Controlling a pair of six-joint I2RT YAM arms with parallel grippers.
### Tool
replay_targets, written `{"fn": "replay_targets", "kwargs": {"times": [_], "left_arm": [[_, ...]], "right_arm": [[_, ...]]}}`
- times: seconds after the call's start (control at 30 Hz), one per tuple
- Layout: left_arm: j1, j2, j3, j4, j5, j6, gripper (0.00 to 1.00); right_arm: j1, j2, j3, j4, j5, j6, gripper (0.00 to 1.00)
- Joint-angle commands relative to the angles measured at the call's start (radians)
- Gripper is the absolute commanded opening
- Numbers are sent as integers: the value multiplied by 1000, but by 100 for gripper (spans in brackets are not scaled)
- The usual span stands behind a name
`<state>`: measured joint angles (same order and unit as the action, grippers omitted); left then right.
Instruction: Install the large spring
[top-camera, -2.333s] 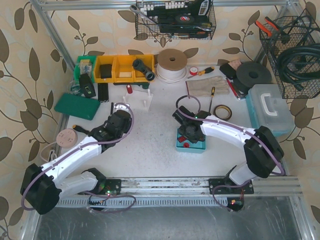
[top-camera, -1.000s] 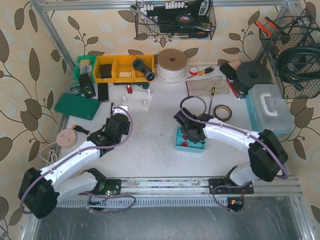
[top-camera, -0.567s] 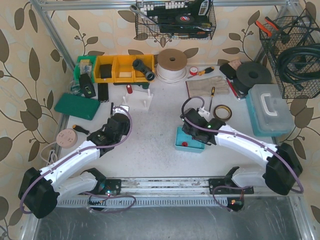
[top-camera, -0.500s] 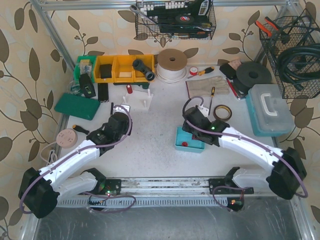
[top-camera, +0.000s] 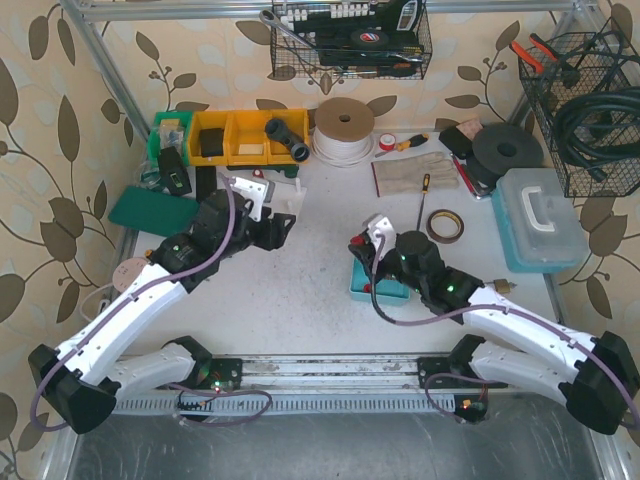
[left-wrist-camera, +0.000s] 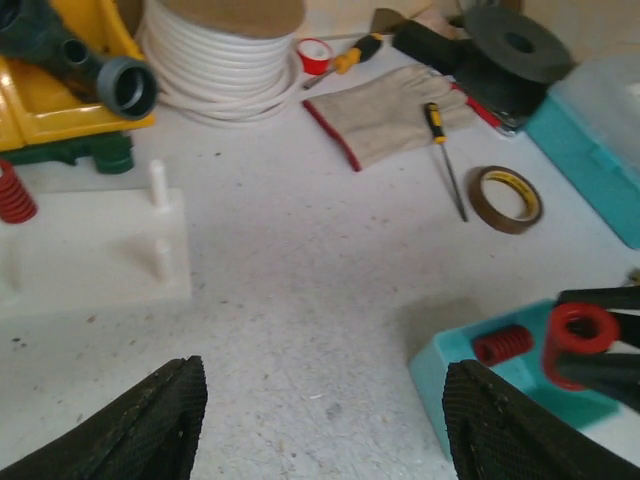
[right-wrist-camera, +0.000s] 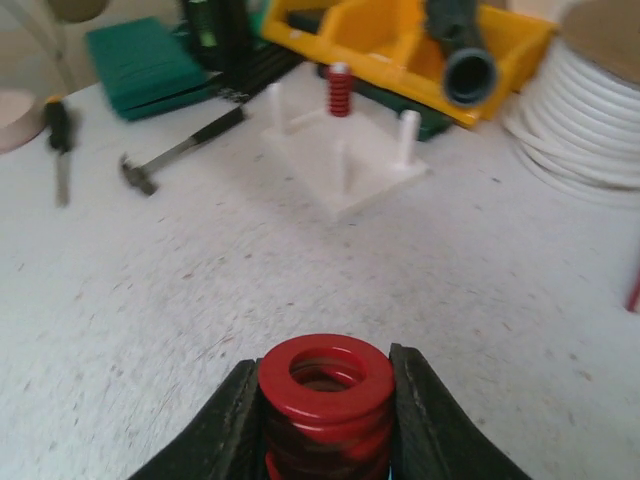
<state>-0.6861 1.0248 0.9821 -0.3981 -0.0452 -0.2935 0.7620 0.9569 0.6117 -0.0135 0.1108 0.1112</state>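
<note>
My right gripper (right-wrist-camera: 325, 385) is shut on the large red spring (right-wrist-camera: 325, 400), which stands upright between its fingers, held off the table. From above, this gripper (top-camera: 360, 249) hangs at the left end of the teal tray (top-camera: 388, 290). The left wrist view shows the same spring (left-wrist-camera: 578, 335) over the tray (left-wrist-camera: 470, 385), where a smaller red spring (left-wrist-camera: 502, 343) lies. The white peg stand (right-wrist-camera: 340, 160) sits ahead, with a small red spring (right-wrist-camera: 340, 90) on a far peg. My left gripper (left-wrist-camera: 320, 400) is open and empty, above the table at the front edge of the stand (left-wrist-camera: 95, 250).
A hammer (right-wrist-camera: 170, 155) and a screwdriver (right-wrist-camera: 60, 140) lie left of the stand. Yellow bins (top-camera: 235, 135) and a white cable reel (top-camera: 343, 130) line the back. A tape roll (left-wrist-camera: 507, 197), a glove (left-wrist-camera: 385, 115) and a teal case (top-camera: 535, 215) sit to the right.
My right gripper has come up out of the teal tray with the large spring and turned toward the stand. The left arm swung back and right, and its jaws opened wider.
</note>
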Motion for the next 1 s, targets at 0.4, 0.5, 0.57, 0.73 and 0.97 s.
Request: {"fn": "replay_targets", "kwargs": {"times": [0.4,0.5,0.57,0.73,0.97], "left_arm": [[-96,85,93,-68,434,60,66],[-120,103,106,-75,418,69,68],[-130,112,110,-76,421,76,68],[-142,148,110,-95,420,89,65],[-145,169,111,-81,410,78,61]], "right_arm": [[186,34,-86,399,-110,-512,0],[216,57,-76,404,-68,-533,0],[228,74,-65,406,-33,-532,0],[236,92,-63,432,-2,-513,0],[244,109,-51,433,26,-504,0]]}}
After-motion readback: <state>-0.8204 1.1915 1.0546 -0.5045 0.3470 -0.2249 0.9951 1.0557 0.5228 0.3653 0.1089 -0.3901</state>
